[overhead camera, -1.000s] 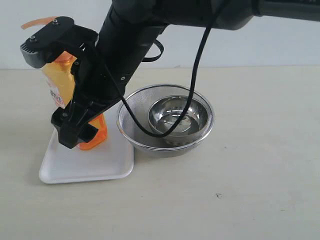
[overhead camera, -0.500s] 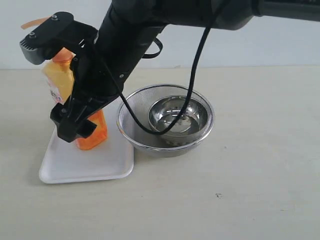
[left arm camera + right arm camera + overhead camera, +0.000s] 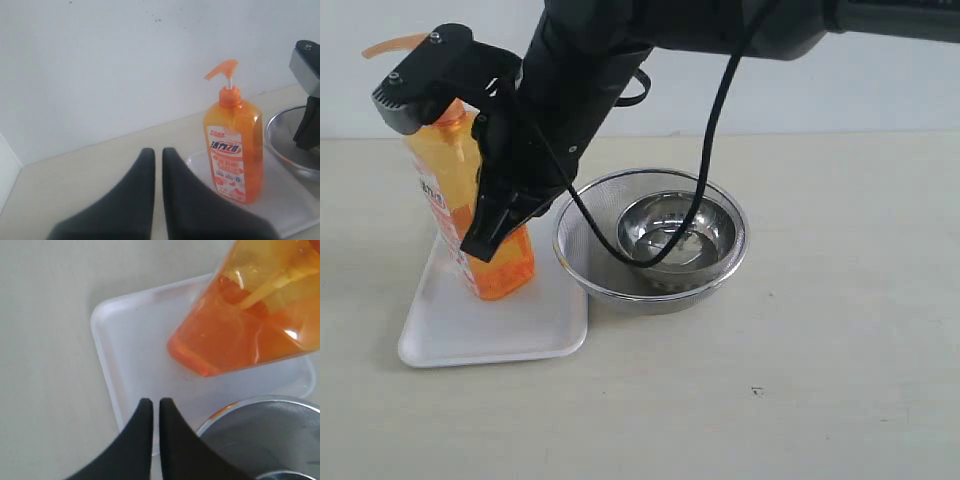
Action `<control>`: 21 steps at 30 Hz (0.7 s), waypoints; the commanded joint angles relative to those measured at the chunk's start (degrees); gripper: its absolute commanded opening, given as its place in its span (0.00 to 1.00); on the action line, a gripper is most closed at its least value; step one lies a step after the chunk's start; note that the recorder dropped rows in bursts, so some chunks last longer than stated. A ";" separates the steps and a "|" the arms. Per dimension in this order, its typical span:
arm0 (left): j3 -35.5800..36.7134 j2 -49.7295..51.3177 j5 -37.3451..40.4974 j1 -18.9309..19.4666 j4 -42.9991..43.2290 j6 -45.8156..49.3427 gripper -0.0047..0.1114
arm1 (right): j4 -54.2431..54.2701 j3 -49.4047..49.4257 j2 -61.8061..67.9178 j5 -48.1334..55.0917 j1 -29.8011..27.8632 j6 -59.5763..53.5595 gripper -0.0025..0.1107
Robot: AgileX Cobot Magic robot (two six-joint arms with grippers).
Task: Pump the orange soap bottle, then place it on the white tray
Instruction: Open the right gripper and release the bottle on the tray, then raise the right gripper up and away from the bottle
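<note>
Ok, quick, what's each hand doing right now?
Left hand: closed, holding nothing.
Right hand: closed, holding nothing; the orange soap bottle stands free on the white tray.

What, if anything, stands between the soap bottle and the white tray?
Nothing visible does: the soap bottle already stands on the white tray, and the right gripper is shut, apart from it.

The soap bottle [image 3: 440, 170] stood on the tray [image 3: 470, 335], the strainer [image 3: 610, 285] sat right up against the tray's right side, and a bowl [image 3: 715, 225] rested inside that strainer.
</note>
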 commanded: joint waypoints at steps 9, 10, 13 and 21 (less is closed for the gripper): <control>6.36 12.50 -16.43 0.16 -2.70 -9.66 0.08 | -19.02 -0.27 -0.84 -0.24 -0.25 11.97 0.02; 6.78 14.37 -17.97 0.16 -2.70 -9.66 0.08 | -20.33 -0.27 -0.84 -0.77 -0.25 11.86 0.02; 7.93 19.20 -21.29 0.16 -2.70 -9.80 0.08 | -24.30 -0.27 -0.84 -1.83 -0.25 11.98 0.02; 11.57 31.86 -32.83 0.16 -1.54 -11.62 0.08 | -28.11 -0.27 1.66 -4.80 -0.65 14.48 0.02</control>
